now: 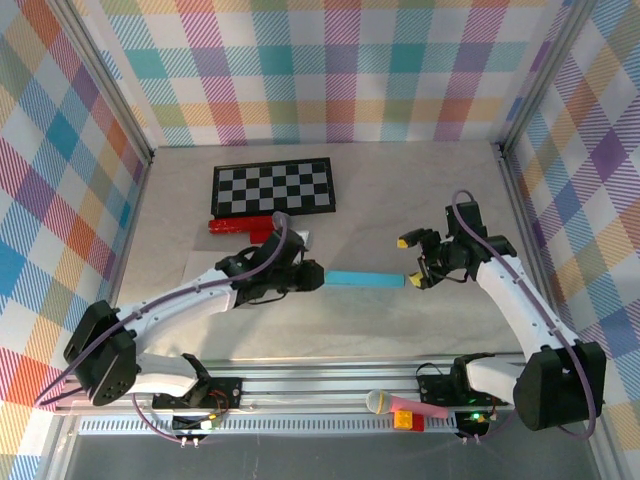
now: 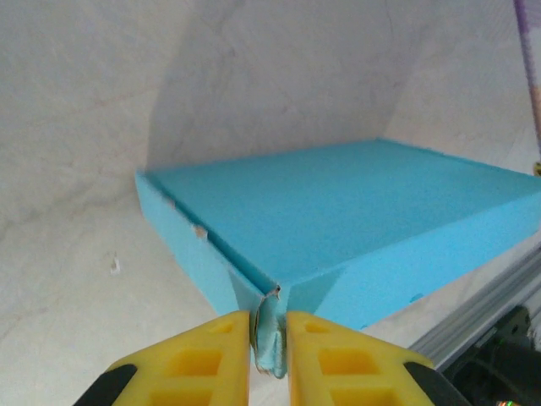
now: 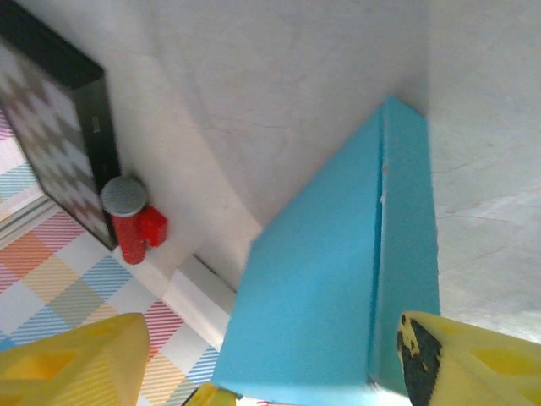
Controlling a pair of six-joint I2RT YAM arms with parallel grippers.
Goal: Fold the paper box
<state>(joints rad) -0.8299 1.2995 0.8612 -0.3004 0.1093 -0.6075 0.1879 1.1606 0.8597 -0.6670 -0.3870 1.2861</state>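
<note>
Robot lab test cell, not a home; pale counter (image 1: 400,200) boxed in by plaid-printed walls (image 1: 330,70) on aluminium frame posts (image 1: 110,85); robot arms (image 1: 515,295) bolted to a slotted metal rail (image 1: 330,385) at the near edge, cables trailing; checkerboard (image 1: 273,187) lying flat toward the back

Paper box (image 1: 365,279) plain cyan; chessboard (image 1: 273,187) blk/grey checks; walls (image 1: 330,70) pastel plaid; block (image 1: 238,227) red, maybe w/ grey cap.

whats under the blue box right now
Pale table shows around the blue paper box, with shadow at its far edge; whatever lies directly beneath is covered by the box itself.
</note>
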